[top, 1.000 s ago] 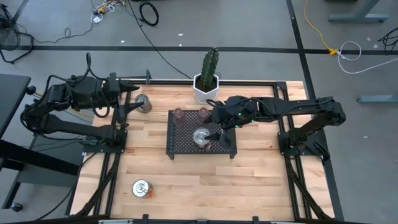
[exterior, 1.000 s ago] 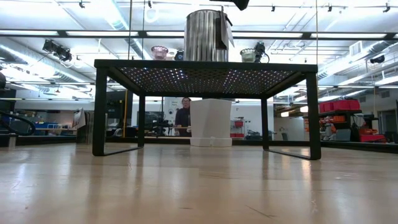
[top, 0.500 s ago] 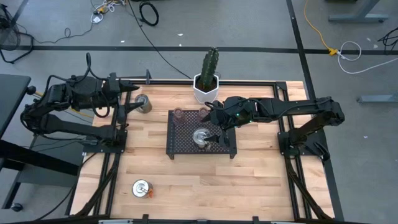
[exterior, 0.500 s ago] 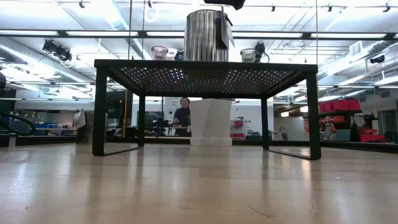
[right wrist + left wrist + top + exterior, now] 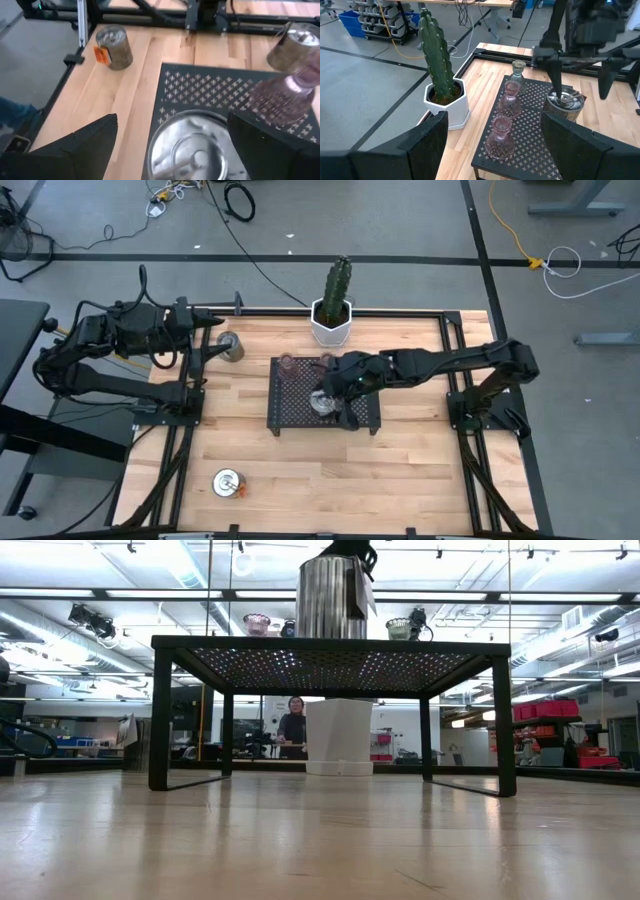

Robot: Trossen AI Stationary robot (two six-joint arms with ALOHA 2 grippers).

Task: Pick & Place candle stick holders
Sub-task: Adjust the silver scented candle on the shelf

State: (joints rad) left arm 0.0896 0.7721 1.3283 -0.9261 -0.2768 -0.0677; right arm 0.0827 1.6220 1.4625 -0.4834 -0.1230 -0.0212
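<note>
On the black mesh tray [image 5: 300,412] at table centre, a shiny silver candle stick holder [image 5: 323,401] stands upright with the right gripper [image 5: 335,388] just above it, fingers spread and nothing held; it looks rigid, light and slippery, so its rim or straight wall seems the safest hold. Toward twelve o'clock on the tray stand the tinted glass cups [image 5: 506,116], likely fragile, and further at ten o'clock the left gripper [image 5: 215,332] waits open near another silver holder [image 5: 231,345].
</note>
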